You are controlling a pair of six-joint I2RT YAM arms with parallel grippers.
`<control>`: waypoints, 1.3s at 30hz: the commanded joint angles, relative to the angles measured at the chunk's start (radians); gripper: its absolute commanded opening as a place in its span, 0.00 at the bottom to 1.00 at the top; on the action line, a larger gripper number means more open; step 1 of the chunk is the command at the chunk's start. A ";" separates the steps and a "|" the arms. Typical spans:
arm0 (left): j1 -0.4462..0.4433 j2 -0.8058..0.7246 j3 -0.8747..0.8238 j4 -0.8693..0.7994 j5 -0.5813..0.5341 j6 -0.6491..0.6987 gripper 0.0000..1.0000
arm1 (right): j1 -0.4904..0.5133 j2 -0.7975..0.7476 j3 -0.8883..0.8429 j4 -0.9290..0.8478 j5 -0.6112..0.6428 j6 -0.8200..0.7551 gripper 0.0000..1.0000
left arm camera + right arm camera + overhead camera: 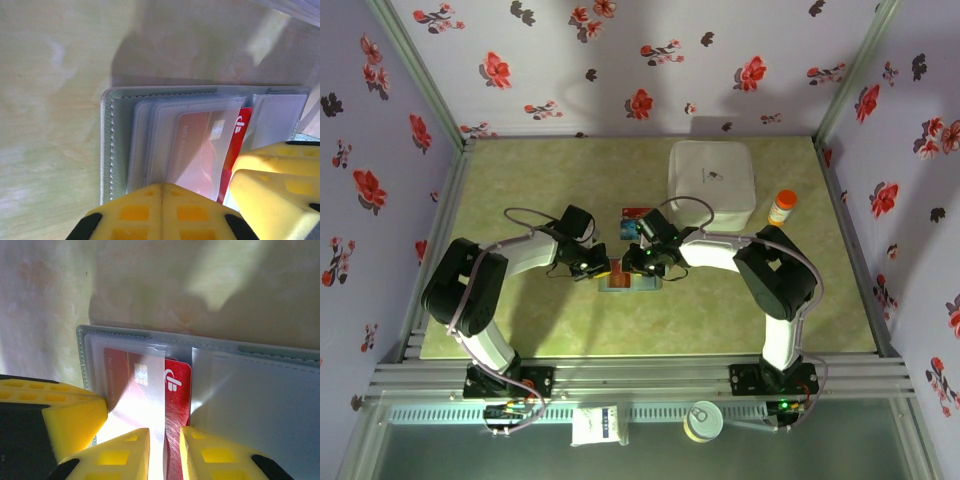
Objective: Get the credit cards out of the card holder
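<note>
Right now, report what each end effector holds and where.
Left end effector: shut at the near edge of the wallet; a true grip cannot be told. Right end effector: straddles the near end of the red card; clamping cannot be told.

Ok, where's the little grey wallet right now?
In the top view the wallet lies open in the middle of the table, between the left tool and the right tool, in front and to the left of the white box.

the red card (177, 382) is half veiled by a cloudy sleeve (125, 405) and cut off between the fingers of the right claw (165, 440); whether it is gripped cannot be told.
</note>
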 commanded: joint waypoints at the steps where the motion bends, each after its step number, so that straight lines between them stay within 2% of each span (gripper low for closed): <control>1: -0.005 0.026 -0.011 -0.016 0.000 0.006 0.03 | -0.008 0.009 -0.002 -0.035 0.022 0.002 0.24; 15: -0.006 0.030 -0.014 -0.013 -0.001 0.005 0.03 | -0.007 -0.052 -0.021 -0.004 0.007 0.009 0.24; 23: -0.005 0.026 -0.018 -0.010 -0.004 0.002 0.03 | -0.006 -0.019 -0.016 -0.059 0.033 0.000 0.24; 39: -0.005 0.023 -0.021 -0.013 -0.002 -0.001 0.03 | -0.004 0.020 0.001 0.000 -0.034 0.021 0.25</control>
